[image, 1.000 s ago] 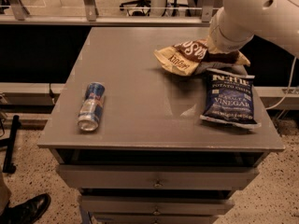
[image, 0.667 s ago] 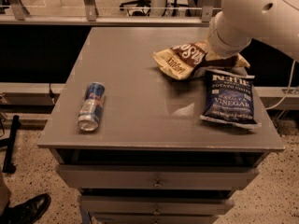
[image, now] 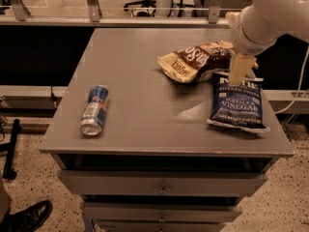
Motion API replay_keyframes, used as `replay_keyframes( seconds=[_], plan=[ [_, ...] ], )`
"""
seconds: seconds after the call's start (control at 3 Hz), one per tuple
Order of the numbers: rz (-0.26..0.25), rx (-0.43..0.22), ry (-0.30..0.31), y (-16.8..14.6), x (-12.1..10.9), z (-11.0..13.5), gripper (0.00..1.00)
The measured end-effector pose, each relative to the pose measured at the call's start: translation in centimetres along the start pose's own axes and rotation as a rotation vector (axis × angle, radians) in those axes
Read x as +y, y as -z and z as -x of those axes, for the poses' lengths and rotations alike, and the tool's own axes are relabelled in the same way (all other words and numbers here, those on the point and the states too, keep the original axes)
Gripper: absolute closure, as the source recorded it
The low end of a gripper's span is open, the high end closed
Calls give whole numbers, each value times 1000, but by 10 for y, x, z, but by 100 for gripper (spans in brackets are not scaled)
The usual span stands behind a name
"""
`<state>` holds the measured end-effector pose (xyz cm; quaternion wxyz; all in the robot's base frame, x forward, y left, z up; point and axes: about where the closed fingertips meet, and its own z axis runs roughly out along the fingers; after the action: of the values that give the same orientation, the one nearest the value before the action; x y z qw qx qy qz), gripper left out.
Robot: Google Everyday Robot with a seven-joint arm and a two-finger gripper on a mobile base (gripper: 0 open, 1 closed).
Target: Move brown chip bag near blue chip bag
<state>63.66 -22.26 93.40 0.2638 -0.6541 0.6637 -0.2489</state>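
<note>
vs a sec ago we see the arm drawn back to the right, uncovering more of the brown chip bag (image: 195, 62), which lies abt where it was on the table (image: 140, 86). the gripper (image: 240, 70) hangs at the bag's right end, over the top edge of the blue chip bag (image: 237, 103); it's open, not gripping.

White, smooth, rounded arm shell (image: 270, 11); cream slab-like pincer (image: 240, 71) over table (image: 145, 124) right rear.

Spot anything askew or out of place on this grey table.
The blue-and-silver drink can lies on its side, front left. The crumpled brown chip bag sits beside the navy chip bag, claw between them.
</note>
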Motion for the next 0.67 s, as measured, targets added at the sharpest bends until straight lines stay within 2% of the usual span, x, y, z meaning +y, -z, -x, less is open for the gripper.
replay_keyframes(
  seconds=[0.33,0.67],
  plan=[
    [-34,-59,-146,15,-19,-46,0],
    [-65,-145,-255,40,-32,-96,0]
  ],
)
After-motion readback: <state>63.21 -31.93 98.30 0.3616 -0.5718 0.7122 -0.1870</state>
